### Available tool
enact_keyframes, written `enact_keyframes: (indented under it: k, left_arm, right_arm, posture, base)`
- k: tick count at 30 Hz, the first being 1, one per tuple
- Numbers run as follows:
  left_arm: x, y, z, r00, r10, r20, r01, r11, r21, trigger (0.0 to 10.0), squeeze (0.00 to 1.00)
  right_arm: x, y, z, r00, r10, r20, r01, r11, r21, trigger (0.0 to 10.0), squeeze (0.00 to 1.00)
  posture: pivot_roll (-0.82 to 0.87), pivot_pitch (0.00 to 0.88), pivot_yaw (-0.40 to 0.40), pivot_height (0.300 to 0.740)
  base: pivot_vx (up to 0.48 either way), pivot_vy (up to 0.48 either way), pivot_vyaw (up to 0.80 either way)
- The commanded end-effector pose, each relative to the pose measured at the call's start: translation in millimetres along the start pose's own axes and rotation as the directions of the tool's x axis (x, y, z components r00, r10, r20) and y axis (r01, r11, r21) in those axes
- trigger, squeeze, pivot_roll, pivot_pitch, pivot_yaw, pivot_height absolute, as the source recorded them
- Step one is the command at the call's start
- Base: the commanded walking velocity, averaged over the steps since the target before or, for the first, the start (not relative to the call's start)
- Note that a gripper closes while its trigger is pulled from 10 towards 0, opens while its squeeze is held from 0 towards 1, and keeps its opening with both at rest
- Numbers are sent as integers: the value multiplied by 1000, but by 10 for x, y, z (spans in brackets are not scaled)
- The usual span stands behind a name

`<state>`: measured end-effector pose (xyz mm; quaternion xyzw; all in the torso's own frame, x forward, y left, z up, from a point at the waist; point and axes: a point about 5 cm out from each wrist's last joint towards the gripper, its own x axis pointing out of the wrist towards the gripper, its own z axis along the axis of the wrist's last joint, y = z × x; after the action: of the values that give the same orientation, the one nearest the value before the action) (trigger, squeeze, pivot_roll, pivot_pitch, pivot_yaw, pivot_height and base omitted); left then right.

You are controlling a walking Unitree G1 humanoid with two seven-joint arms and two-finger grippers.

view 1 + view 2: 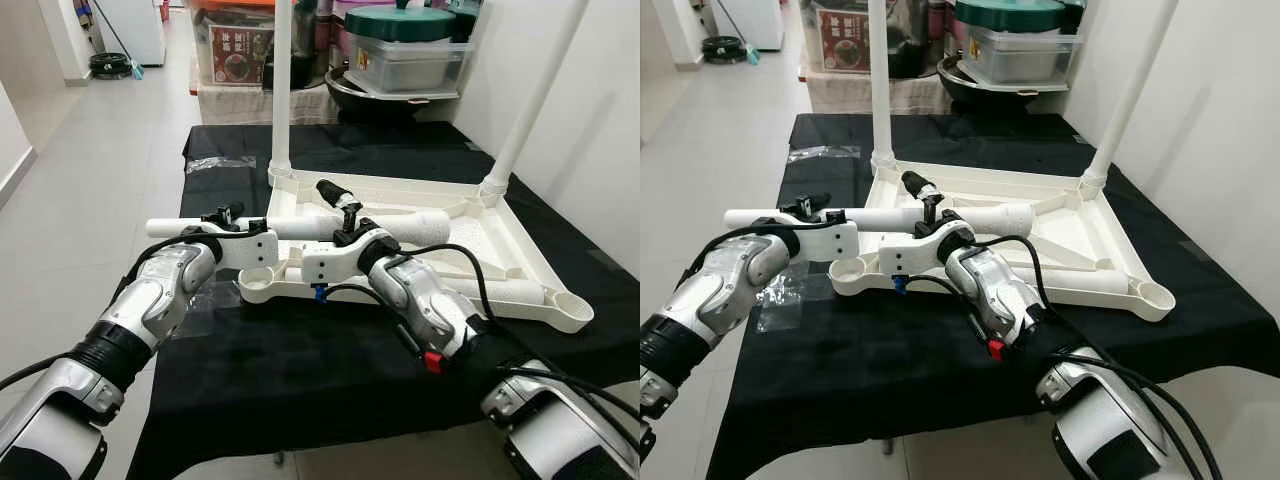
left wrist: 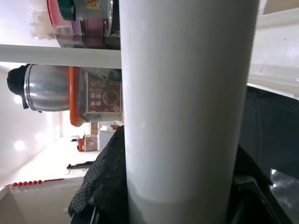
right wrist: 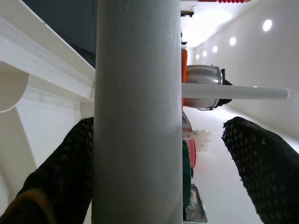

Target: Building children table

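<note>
I see the upturned white tabletop (image 1: 500,250) on the black table (image 1: 300,370), two legs upright. My left gripper (image 1: 228,218) clamps the loose white leg (image 1: 300,228), horizontal above it; my right gripper (image 1: 345,215) stands parted around it.

White table leg (image 1: 300,228), white tabletop (image 1: 500,250), black cloth (image 1: 330,350), black-fingered silver arms.

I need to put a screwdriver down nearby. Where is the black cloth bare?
Bare cloth lies in front of the upturned tabletop, near the table's edge, and behind it. A plastic bag lies at the back left. The middle is crowded: both grippers hold a leg.
</note>
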<state>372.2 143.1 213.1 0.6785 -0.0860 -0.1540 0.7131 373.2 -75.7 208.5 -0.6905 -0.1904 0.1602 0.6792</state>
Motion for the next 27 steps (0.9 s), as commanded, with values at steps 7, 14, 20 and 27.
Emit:
enact_keyframes:
  k: [7,14,20,27]
  left_arm:
    - [18,-20,223,994,1,111,-6,999,44,10000,0]
    - [29,-34,268,992,5,127,-10,999,39,10000,0]
    - [40,-31,297,991,15,132,-19,999,31,10000,0]
    - [40,-9,338,988,32,151,-38,999,38,10000,0]
  right_arm:
    - [104,16,-86,992,52,-118,-43,996,82,10000,0]
    - [183,-13,-51,986,56,-154,-35,991,133,10000,0]
    - [212,24,-26,983,75,-169,-50,988,147,10000,0]
    - [243,50,-9,982,91,-166,-62,983,175,1255,0]
  posture:
    - [33,50,-69,740]
    - [32,49,-71,740]
    - [31,51,-75,740]
    - [34,52,-77,740]
  base:
    - [0,0,0]
    - [0,0,0]
    - [0,0,0]
    - [0,0,0]
